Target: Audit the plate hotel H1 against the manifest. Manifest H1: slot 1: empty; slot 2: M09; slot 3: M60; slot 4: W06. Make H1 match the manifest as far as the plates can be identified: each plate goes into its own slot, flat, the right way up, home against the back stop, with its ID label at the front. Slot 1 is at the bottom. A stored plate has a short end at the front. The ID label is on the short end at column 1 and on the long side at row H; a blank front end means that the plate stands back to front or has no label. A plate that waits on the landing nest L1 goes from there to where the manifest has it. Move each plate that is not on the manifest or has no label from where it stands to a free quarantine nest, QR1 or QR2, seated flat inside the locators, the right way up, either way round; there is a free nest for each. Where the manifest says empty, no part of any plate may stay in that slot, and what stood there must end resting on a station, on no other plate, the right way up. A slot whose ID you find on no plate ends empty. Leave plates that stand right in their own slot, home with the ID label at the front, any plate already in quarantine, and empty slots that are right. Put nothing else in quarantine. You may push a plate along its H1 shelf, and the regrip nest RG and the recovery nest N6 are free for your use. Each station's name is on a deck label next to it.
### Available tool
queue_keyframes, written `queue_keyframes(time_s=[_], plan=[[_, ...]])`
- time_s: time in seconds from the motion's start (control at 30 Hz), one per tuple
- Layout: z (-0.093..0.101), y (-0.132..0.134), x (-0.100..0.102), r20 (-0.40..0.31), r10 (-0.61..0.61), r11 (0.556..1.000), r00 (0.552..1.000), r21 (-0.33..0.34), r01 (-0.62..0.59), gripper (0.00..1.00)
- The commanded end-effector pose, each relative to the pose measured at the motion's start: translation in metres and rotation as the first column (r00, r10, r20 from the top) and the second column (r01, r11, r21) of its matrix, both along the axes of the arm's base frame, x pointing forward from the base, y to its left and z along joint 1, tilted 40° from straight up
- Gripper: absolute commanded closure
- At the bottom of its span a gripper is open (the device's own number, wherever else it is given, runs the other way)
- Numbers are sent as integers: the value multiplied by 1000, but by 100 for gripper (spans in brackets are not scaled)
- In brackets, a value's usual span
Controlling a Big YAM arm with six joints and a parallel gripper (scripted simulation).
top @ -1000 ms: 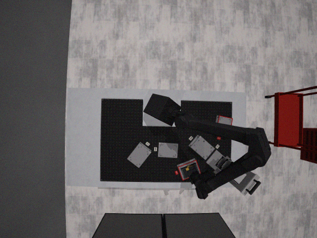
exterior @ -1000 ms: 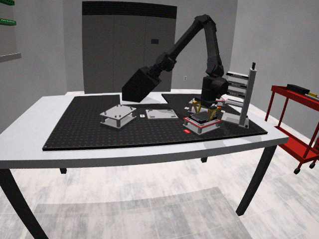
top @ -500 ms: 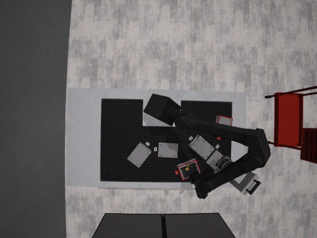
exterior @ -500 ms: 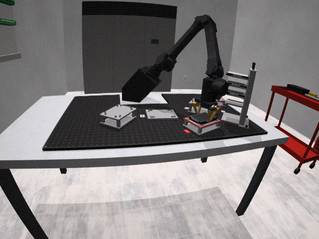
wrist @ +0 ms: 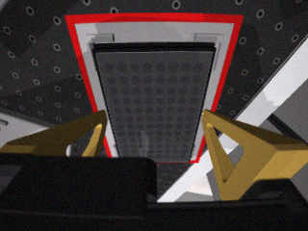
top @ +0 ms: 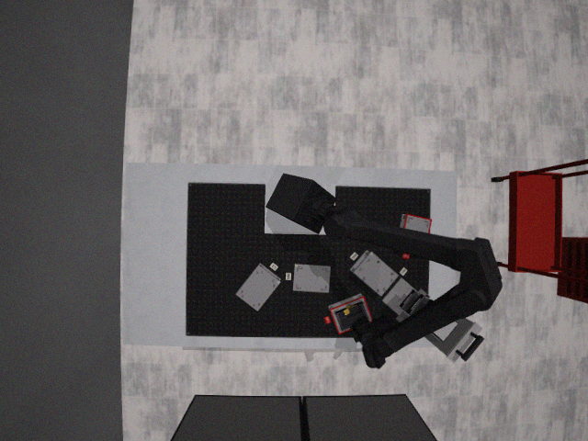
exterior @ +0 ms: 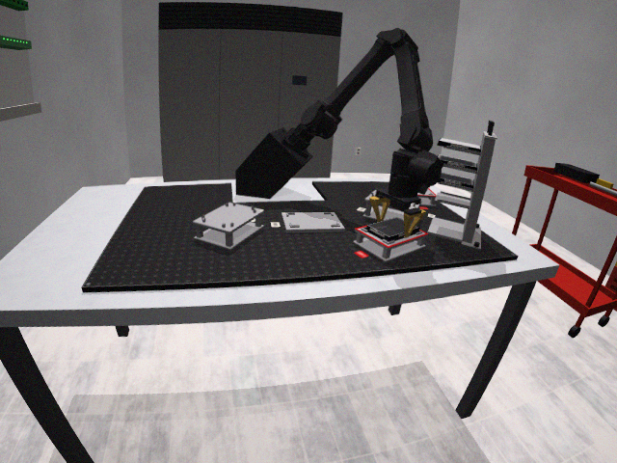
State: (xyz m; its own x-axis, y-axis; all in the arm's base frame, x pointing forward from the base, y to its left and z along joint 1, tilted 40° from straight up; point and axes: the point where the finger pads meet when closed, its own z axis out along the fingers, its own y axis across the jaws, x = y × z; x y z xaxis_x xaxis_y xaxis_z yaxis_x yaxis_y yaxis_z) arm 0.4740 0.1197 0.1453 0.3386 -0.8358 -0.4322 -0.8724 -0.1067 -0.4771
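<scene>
On the left of the worktop stand two grey nests, a raised one and a low flat one just beside it, both without plates. Right of them is the red-bordered quarantine nest, and in it lies the dark well plate, flat and the right way up, its far short end against the two locator tabs and a strip of grey nest showing along each long side. The gripper hangs just above the plate's near end with its yellow fingers closed on the plate's two long sides — it still holds the plate. The plate looks like rigid moulded plastic, light and stiff, with smooth walls that could slip under a loose pinch; the place to hold it is across the two long sides near the middle, level, so it does not tip or catch on the locators. Farther right the plate hotel stands at the worktop's edge, plates visible on its upper shelves — their labels are too small to read.
</scene>
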Motion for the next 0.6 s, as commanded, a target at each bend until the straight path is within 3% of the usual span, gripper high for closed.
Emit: queue_keyframes(time_s=[0.0, 0.07, 0.2, 0.57], plan=[[17, -13, -2, 26, -13, 1000, 1000, 1, 13, 0], [17, -13, -2, 26, -13, 1000, 1000, 1, 13, 0], [43, -20, 4, 61, -12, 1000, 998, 2, 12, 0], [73, -40, -10, 64, -12, 1000, 998, -1, 12, 0]])
